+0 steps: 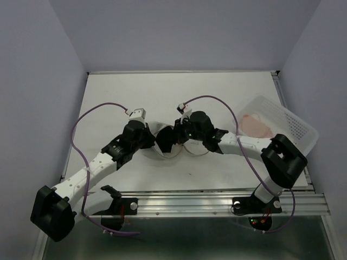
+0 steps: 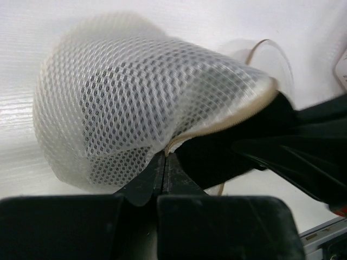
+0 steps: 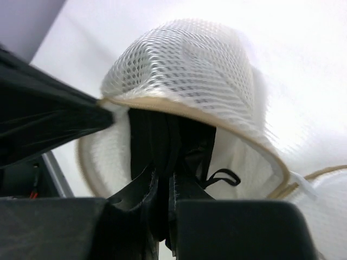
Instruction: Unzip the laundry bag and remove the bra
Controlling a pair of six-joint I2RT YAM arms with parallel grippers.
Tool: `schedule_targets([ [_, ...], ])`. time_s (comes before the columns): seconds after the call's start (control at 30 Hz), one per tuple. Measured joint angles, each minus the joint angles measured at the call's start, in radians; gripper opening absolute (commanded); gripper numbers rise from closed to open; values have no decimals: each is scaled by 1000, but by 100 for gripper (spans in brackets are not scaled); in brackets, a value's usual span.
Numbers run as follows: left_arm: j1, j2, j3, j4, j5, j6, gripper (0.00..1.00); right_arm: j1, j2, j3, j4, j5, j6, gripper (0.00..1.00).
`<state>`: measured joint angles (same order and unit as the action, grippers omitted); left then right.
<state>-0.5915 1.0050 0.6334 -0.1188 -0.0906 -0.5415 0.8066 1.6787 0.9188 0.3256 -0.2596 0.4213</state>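
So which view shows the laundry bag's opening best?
Right wrist: the laundry bag gapes, its tan rim arched over dark fabric. Left wrist shows mesh, little edge; top external shows it small between the grippers.

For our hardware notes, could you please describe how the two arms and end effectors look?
Both the left arm and right arm have white links joined by black joint housings. A purple cable runs along each. The left end effector and right end effector have flat black fingers on black blocks. A green light glows on the right wrist.

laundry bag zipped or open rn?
Open. On the laundry bag, the beige zipper edge gapes wide, with dark fabric showing inside.
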Motion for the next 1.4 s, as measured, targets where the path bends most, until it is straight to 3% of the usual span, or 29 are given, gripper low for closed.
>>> schedule_targets([
  [0.17, 0, 0, 0, 3, -30, -14, 0, 0, -183, 0, -96, -4, -63, 1],
  [0.53, 18, 9, 30, -44, -81, -18, 0, 0, -362, -24, -401, -36, -179, 1],
  [0.77, 45, 39, 105, -54, -97, -16, 0, 0, -417, -35, -507, -213, -237, 1],
  [0.9, 45, 76, 98, -48, -90, -17, 0, 1, -501, -35, -531, -223, -246, 1],
  [1.1, 51, 77, 75, -43, -82, -17, 0, -30, -655, -18, -535, -15, -229, 1],
  [1.4, 55, 77, 76, -45, -50, 8, 0, -135, -784, 1, -573, 529, -138, 1],
])
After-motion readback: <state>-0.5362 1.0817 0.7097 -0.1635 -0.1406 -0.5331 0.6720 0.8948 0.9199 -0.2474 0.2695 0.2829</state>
